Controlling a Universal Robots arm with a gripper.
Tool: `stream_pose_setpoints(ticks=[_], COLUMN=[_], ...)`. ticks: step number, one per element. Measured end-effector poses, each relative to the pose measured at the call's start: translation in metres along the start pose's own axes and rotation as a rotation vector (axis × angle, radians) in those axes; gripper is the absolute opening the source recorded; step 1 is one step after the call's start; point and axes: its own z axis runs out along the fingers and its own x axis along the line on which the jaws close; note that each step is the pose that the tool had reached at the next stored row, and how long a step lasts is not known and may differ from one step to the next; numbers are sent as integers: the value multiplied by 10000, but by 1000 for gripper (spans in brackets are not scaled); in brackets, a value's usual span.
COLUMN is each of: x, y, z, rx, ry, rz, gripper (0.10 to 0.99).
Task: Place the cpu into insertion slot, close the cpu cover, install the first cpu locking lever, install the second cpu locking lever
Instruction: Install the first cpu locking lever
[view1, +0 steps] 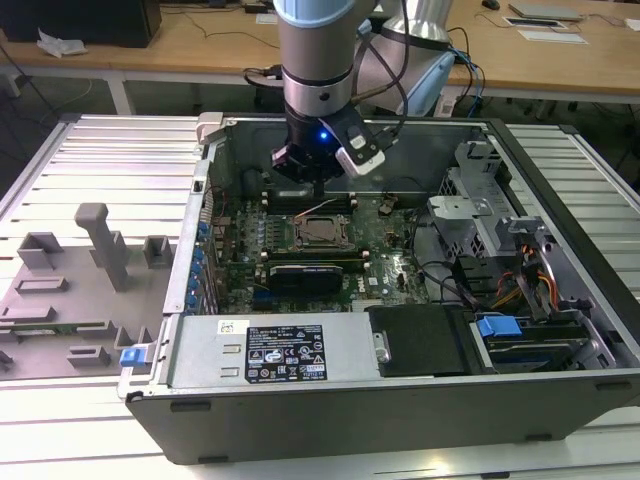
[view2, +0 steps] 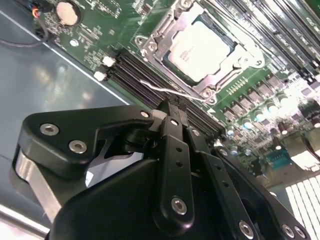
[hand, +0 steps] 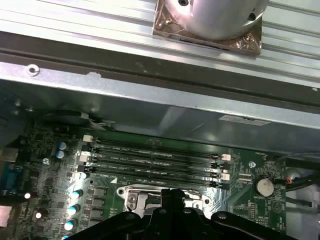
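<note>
Slatted metal desk (view1: 100, 150) carries an open computer case (view1: 400, 400) holding a green motherboard (view1: 392, 252). Over black memory slots (view2: 134, 67) the claw (view2: 172, 107) hangs, fingers (view2: 171, 122) together, just beside a thin lever (view2: 160, 88). Nearby the cpu cover (view2: 239, 56) frames the cpu (view2: 200, 47) seated in the insertion slot (view1: 303, 236).

Gripper (view1: 318, 188) low inside open computer case (view1: 420, 400), over motherboard (view1: 388, 255), near insertion slot (view1: 322, 234).

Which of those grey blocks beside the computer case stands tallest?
The T-topped post at the exterior view's left; it rises well above the low blocks around it on the grey tray.
</note>
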Motion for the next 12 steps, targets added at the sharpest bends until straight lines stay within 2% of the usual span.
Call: stream_pose_setpoints(ticks=[2,4,8,12], x=[25,35,40,38], y=[-2,-12,-13,37], z=[21,69,113,172], rx=[31,54,121,141], ry=[-236,-341,-435,-462], rz=[-55,10,456,574], gripper=[106,106,106,106])
